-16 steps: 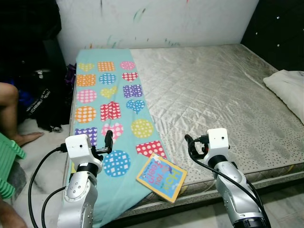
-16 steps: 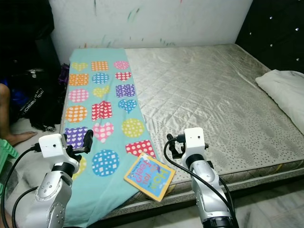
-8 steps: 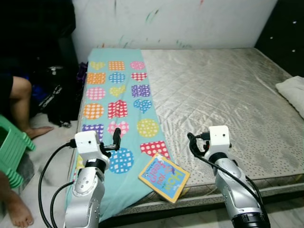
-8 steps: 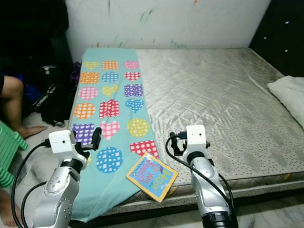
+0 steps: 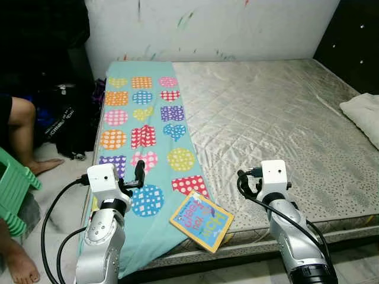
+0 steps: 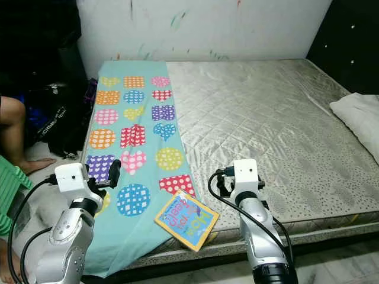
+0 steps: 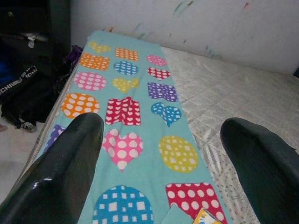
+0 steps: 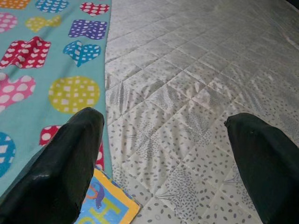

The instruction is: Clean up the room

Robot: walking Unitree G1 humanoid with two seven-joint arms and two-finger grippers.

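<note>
Eyes: book (image 5: 201, 220) lies at mattress (image 5: 284, 118) front edge, on blanket (image 5: 142, 136) corner, between my hands | left wrist: left hand (image 7: 159, 163) fingers apart over blanket | right wrist: right hand (image 8: 163, 163) fingers apart, book just below

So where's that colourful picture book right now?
The picture book lies at the near edge of the mattress, half on the spotted teal blanket, between the robot's two arms and nearer the right gripper.
</note>
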